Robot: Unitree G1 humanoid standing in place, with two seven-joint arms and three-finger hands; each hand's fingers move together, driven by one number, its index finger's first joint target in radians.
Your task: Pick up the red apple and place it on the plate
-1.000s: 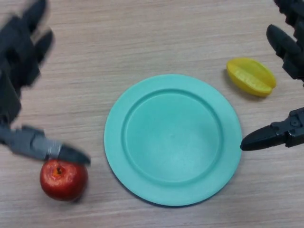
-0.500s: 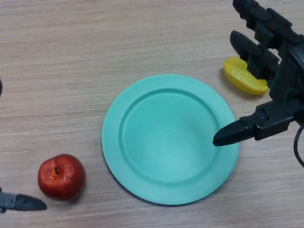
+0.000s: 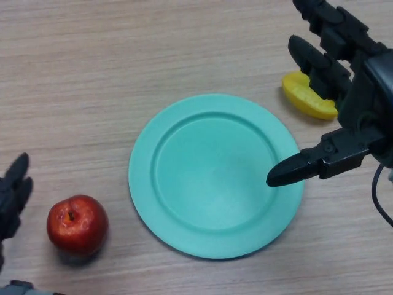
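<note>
Red and glossy, the apple (image 3: 77, 224) sits on the wooden table (image 3: 92, 74) at the lower left of the head view, just beside the plate's left rim but not touching it. Its stem dimple faces up, with a short dark stem showing. You can expect it to be round, firm and smooth-skinned, probably light to moderate in weight, and apt to roll or slip if squeezed off-centre. Your best hold is likely across its widest part, with the thumb on one side and the fingers on the other.

The plate (image 3: 178, 227) is pale turquoise, round and shallow, with a broad flat rim and a matte, plastic-looking surface. Nothing lies on it, so the placing is not yet done.

Your left hand (image 3: 13, 200) shows at the left edge, near the apple but apart from it, fingers straight and holding nothing. Your right hand (image 3: 344, 104) hangs over the plate's right side, fingers spread and relaxed, thumb pointing over the rim, also holding nothing.

A yellow ridged fruit (image 3: 304, 97), possibly a starfruit, lies on the table beyond the plate's upper right, partly hidden by your right hand. The tabletop has a light, fine wood grain.
</note>
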